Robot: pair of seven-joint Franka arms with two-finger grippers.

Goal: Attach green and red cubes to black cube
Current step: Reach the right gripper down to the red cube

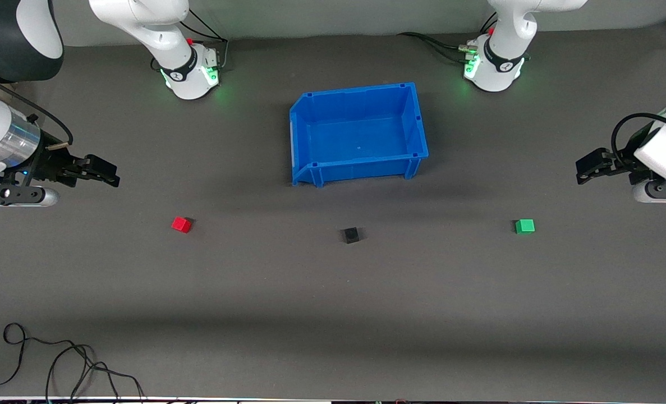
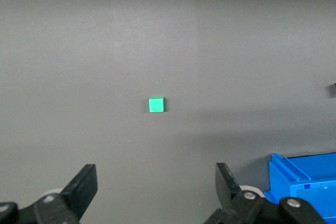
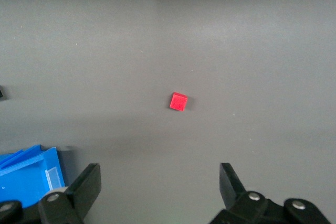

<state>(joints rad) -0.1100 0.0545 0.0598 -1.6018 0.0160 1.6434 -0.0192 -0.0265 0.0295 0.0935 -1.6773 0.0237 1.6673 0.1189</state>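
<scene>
Here, the three cubes lay in a loose row across the middle of the table (image 1: 333, 314), all well apart from one another. The red cube (image 1: 181, 224) sat toward the right arm's end, the black cube (image 1: 350, 235) lay in the middle of the row and a touch nearer the front camera, and the green cube (image 1: 524, 226) sat toward the left arm's end. None of them touched another, and none was held.

The blue bin (image 1: 417, 129) stood near the worktop edge where the robot bases stood, between the two bases and farther from the front camera than the black cube. Its floor showed bare blue plastic; no cube lay in it. One of its short walls was cut lower, on the side toward the right arm's end.

The right gripper (image 1: 105, 171) hung over the table edge at the right arm's end, its fingers (image 3: 86, 184) spread wide with nothing between them; its wrist view showed the red cube on the bare mat and a corner of the bin. The left gripper (image 1: 588, 168) hung over the table edge at the left arm's end, its fingers (image 2: 84, 184) likewise spread wide and empty, with the green cube lying on the mat in its wrist view.

A loose black cable (image 1: 58, 365) lay at the corner nearest the front camera at the right arm's end.
</scene>
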